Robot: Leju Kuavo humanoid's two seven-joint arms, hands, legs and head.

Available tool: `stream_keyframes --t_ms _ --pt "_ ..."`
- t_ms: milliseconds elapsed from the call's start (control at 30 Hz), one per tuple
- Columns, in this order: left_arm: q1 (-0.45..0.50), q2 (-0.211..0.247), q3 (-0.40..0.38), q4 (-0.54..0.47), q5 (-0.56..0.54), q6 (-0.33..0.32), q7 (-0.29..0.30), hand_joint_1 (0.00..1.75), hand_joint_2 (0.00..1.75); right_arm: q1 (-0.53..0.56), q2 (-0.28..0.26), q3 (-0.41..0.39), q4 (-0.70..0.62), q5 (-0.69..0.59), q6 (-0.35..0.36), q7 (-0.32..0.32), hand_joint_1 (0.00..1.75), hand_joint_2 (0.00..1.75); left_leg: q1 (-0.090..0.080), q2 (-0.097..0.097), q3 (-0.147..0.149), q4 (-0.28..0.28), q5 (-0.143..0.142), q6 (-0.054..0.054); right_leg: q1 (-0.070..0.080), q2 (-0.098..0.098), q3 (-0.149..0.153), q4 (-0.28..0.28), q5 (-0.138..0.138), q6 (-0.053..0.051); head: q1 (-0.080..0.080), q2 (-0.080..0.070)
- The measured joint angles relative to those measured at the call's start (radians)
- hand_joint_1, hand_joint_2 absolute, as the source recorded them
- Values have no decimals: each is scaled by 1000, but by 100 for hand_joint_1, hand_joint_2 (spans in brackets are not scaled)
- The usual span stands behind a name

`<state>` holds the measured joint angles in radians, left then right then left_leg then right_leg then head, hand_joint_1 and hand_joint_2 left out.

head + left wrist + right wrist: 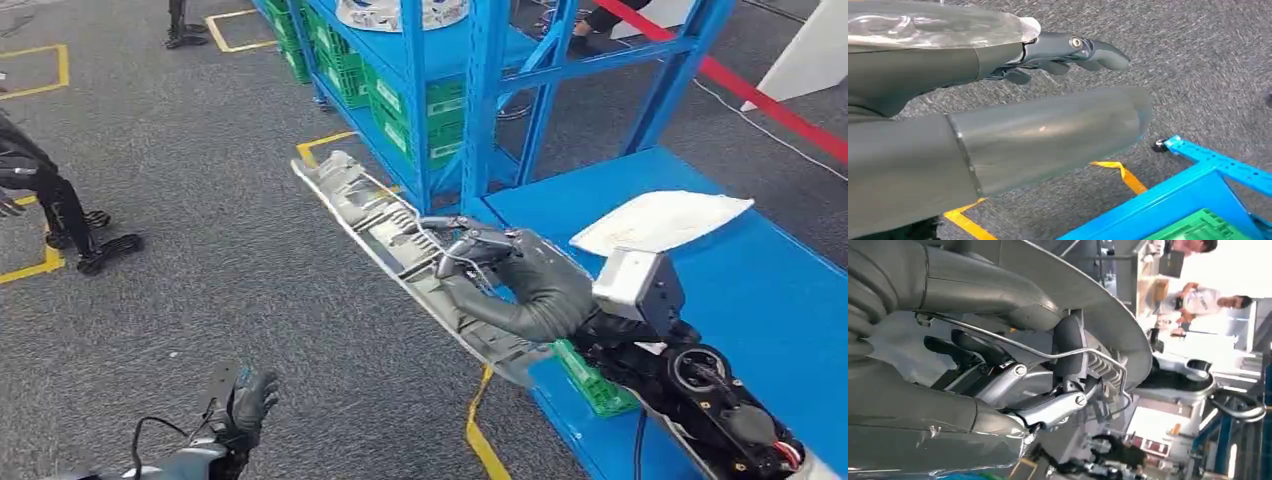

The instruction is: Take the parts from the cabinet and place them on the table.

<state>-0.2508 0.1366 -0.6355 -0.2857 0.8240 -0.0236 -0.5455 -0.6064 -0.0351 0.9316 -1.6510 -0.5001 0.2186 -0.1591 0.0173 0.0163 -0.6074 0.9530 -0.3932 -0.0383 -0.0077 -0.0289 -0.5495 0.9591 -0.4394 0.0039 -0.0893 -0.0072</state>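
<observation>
Though partly over floor, long grey part (400, 250) in right robot hand (478, 252).

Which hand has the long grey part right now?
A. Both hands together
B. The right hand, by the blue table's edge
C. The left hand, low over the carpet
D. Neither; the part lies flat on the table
B: in the head view the right hand grips the long grey part beside the blue table, while the left hand hangs over the carpet holding nothing.
</observation>
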Motion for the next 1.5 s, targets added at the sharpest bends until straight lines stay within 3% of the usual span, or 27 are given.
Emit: stream_keyframes --t_ms 33,100,167,233,267,300,333,400,467,500,600,667,700,733,800,833,900,933,967,1000,1067,1167,1233,1333,1367,1400,1500 --pt "0 -1 0 0 0 0 0 0 0 -1 4 5 1 -1 4 0 175 175 1 -10 -2 1 0 12 1 -1 2 -1 -1 4 7 0" --pt "3 -1 0 0 0 1 0 0 0 -1 8 15 3 -6 6 0 175 175 -4 -16 -2 3 -3 22 -3 -7 7 -3 -3 13 19 0" --pt "2 0 0 0 0 4 0 0 0 0 10 21 7 -7 9 1 175 175 -2 -23 5 -1 -2 37 -10 2 -6 22 -29 24 22 0" --pt "1 1 0 0 0 5 -1 0 0 0 11 27 9 -8 11 0 175 175 -5 -28 7 -1 -3 47 -9 16 -66 166 -106 21 32 0" --pt "1 2 0 0 0 5 -1 0 0 1 11 30 10 -8 11 0 175 175 -9 -32 7 0 -4 50 -6 21 -117 274 -147 19 35 0" --pt "3 2 0 0 0 5 -1 0 0 1 11 32 13 -8 11 0 175 175 -13 -37 7 0 -5 52 -4 22 -151 341 -165 16 36 0" --pt "4 2 0 0 0 5 -1 0 0 2 11 35 16 -8 11 0 175 175 -17 -42 8 0 -5 54 -1 24 -164 360 -159 12 36 0" --pt "4 2 0 0 1 5 0 0 0 2 11 37 19 -8 11 0 175 175 -23 -56 13 0 -6 55 9 28 -121 260 -89 -5 36 0" --pt "4 -1 0 0 4 6 3 0 0 2 11 37 19 -8 14 5 175 175 -25 -69 19 0 -7 56 24 48 -25 52 9 -30 37 0" --pt "4 -4 0 0 4 7 4 0 0 2 11 37 19 -8 14 6 175 175 -24 -71 17 -1 -7 56 25 63 -12 29 -5 -37 36 0" --pt "10 -3 0 0 11 21 5 0 0 5 13 38 19 1 9 12 175 175 -18 -80 7 -4 0 42 30 56 2 5 -3 -35 38 0" --pt "14 2 1 0 10 27 -3 0 0 12 13 36 18 3 1 15 175 175 -24 -79 9 -6 -4 36 13 45 19 -22 12 -38 37 0" --pt "13 2 1 0 8 26 -17 0 0 18 11 34 18 3 -6 20 175 175 -23 -51 -5 33 -34 29 15 41 26 -35 17 -40 34 0" --pt "10 3 1 0 8 23 -29 0 0 24 8 32 16 0 -10 22 175 175 -18 -40 -42 110 -77 22 15 35 25 -36 18 -42 31 0" --pt "14 5 5 0 2 23 -42 0 0 43 0 27 10 -7 -18 23 175 175 -8 -31 -127 281 -144 8 14 22 24 -36 18 -41 28 0" --pt "17 5 5 0 0 24 -41 0 0 52 -6 26 6 -8 -23 24 175 175 -4 -28 -151 324 -150 3 13 17 23 -35 17 -41 26 0" --pt "23 5 5 0 0 19 -28 0 0 64 -14 25 2 -8 -31 27 175 175 5 -22 -124 262 -101 -7 9 9 23 -33 14 -36 26 0" --pt "23 7 6 0 1 11 -21 0 0 69 -16 24 -1 -8 -35 27 175 175 8 -19 -88 197 -66 -10 7 7 23 -30 12 -32 26 0" --pt "23 10 8 0 9 -4 -11 0 0 75 -18 21 -8 -8 -41 27 175 175 13 -6 -22 74 -14 -16 4 4 24 -22 6 -24 25 0" --pt "22 10 13 0 14 -14 -1 0 0 78 -20 18 -16 -8 -46 27 175 175 16 21 14 -3 -10 -21 5 2 22 -15 -1 -15 21 0" --pt "20 9 16 0 14 -18 13 0 0 82 -26 13 -27 -8 -56 27 175 175 6 2 16 -1 -11 5 12 0 18 -9 -7 -5 23 0" --pt "21 11 16 0 3 -18 26 0 0 90 -39 10 -40 -9 -63 26 175 175 5 -10 19 -4 -10 27 6 -8 19 -4 -20 12 28 0" --pt "19 11 16 0 3 -18 32 0 0 98 -47 7 -51 -9 -68 26 175 175 3 -14 22 -5 -12 39 1 15 -22 93 -82 17 35 0" --pt "19 12 16 0 0 -21 36 0 0 115 -60 1 -58 -8 -78 26 175 175 -4 -26 23 -3 -14 45 1 24 -143 342 -177 18 39 0" --pt "19 13 16 0 0 -21 36 0 0 122 -63 1 -59 -6 -80 26 175 175 -6 -32 24 -3 -15 47 1 24 -158 363 -171 16 40 0" --pt "19 13 16 0 0 -21 36 0 0 125 -64 1 -59 -6 -80 26 175 175 -7 -39 26 -3 -16 47 1 25 -148 335 -144 13 40 0" --pt "18 11 16 0 0 -24 36 0 0 126 -69 0 -66 -5 -80 27 175 175 -8 -59 39 -2 -22 43 1 45 -21 51 9 -3 41 0"
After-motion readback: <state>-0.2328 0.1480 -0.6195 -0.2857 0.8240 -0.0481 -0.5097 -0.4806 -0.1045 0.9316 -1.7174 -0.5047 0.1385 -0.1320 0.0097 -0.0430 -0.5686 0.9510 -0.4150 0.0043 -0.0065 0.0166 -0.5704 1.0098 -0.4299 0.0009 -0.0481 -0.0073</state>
